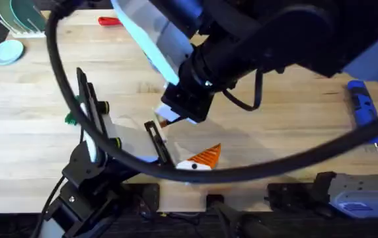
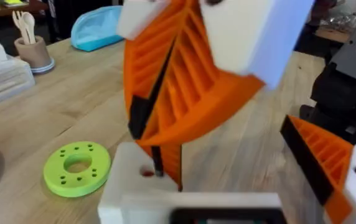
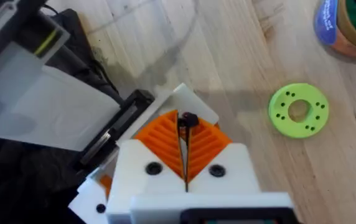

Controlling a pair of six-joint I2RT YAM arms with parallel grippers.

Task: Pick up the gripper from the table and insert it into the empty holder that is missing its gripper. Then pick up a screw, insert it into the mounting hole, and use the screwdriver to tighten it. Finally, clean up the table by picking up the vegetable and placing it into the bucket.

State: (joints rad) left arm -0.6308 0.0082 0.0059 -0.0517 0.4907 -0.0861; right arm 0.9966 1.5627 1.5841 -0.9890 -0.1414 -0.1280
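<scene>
My right gripper (image 1: 169, 119) reaches across the middle of the table with its white fingers and orange ribbed pads shut on a small black screw (image 3: 187, 118). The screw's tip (image 2: 158, 165) hangs right at the mounting hole (image 2: 147, 172) of the white holder (image 2: 128, 186). An orange piece (image 2: 173, 165) stands against the holder behind the hole; I cannot tell whether it is the gripper. My left gripper (image 1: 154, 135) carries the holder. The blue screwdriver (image 1: 362, 109) lies at the far right. The bucket (image 3: 343, 28) holds green pieces; I cannot tell if they are the vegetable.
My left gripper's white finger with an orange tip (image 1: 202, 158) stands near the front edge. A green perforated disc (image 3: 298, 110) lies on the wood between the holder and the bucket. A red-handled screwdriver (image 1: 110, 21) lies at the back, and a cup of wooden cutlery beyond.
</scene>
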